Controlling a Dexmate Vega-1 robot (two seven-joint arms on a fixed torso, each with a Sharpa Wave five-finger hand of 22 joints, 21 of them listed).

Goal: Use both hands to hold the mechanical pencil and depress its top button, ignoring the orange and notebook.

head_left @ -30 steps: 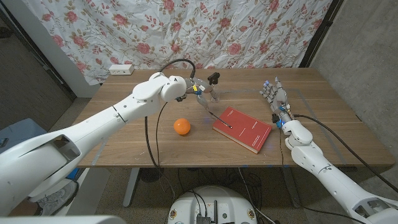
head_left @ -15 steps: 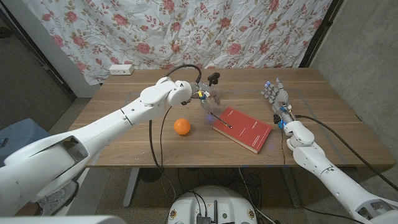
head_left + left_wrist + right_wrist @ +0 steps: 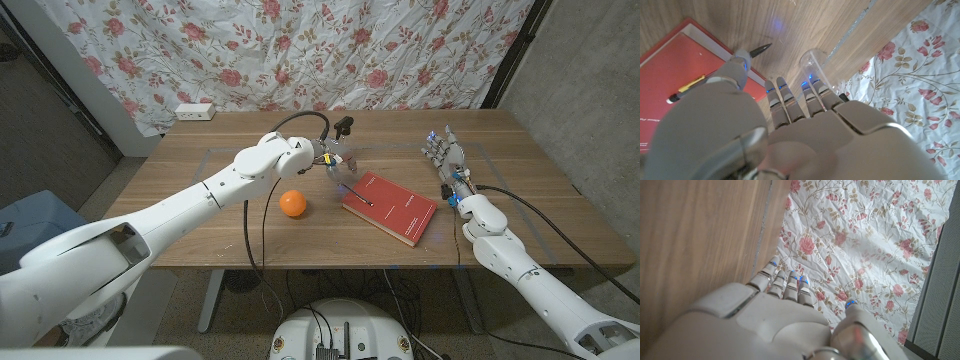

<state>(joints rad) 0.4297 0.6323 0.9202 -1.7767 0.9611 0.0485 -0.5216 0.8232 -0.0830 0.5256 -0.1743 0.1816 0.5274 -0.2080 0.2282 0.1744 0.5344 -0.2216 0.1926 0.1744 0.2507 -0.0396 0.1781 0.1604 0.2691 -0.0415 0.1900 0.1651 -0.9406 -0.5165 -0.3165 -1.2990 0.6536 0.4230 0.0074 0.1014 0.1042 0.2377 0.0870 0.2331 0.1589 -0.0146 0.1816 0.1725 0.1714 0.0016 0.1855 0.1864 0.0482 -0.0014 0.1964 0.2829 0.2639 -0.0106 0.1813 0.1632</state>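
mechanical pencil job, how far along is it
Nothing is done yet. The mechanical pencil lies on the red notebook, unheld. In hand: the left robot hand hovers open beside it. Left: the right robot hand, open and apart, must join, then grasp and press the button.

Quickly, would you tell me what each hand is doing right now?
Left hand: open, fingers apart, holding nothing.
Right hand: open, holding nothing.

A makeshift robot test room: a wooden worktop (image 3: 200,210) stands before a hung flowered sheet (image 3: 300,50), with a power strip (image 3: 194,111) and grey walls (image 3: 590,90).
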